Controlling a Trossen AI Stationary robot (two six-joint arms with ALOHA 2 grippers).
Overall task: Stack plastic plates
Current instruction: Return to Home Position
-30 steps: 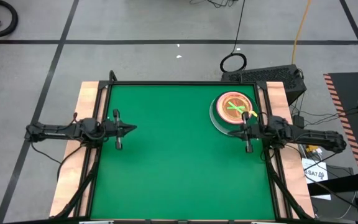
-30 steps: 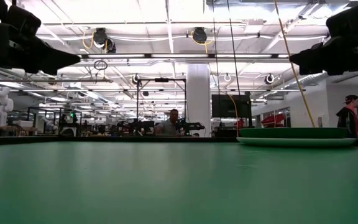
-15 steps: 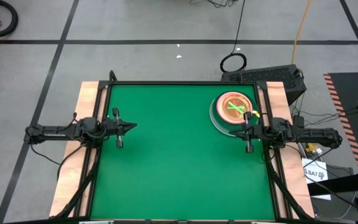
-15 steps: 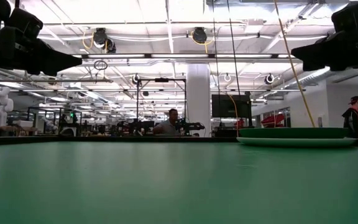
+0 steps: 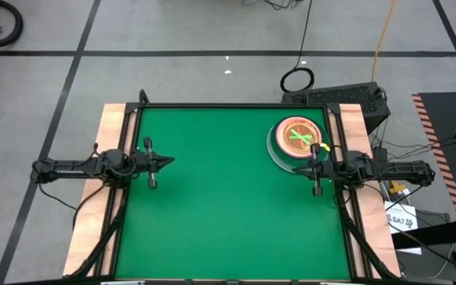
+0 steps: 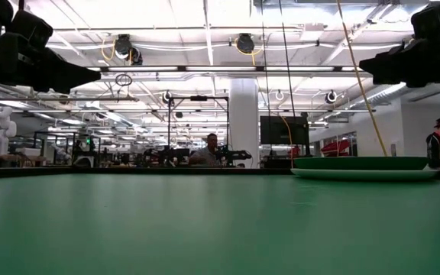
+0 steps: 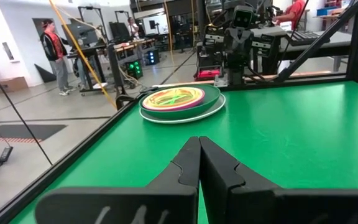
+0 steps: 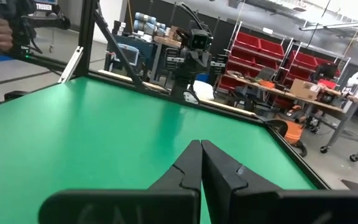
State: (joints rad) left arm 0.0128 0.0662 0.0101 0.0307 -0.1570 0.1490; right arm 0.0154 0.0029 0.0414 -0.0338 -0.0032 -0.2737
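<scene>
Green table mat [image 5: 212, 222], open lab hall behind. Plate stack [image 5: 295, 136] sits in 1 pile near the right edge, a green-striped disc on top; probably 7, layers hard to count. Left gripper [image 7: 199, 144] at the left edge, fingers pressed together, empty. Right gripper [image 8: 201, 146] just beside the stack, likewise. Plates look light, stiff, slick: pinch at the rim.

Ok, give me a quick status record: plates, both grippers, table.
plates: one stack on the right side of the table, a small green striped one on top
left gripper: shut, empty, raised at the table's left edge
right gripper: shut, empty, raised next to the stack
loose plates: none in view
</scene>
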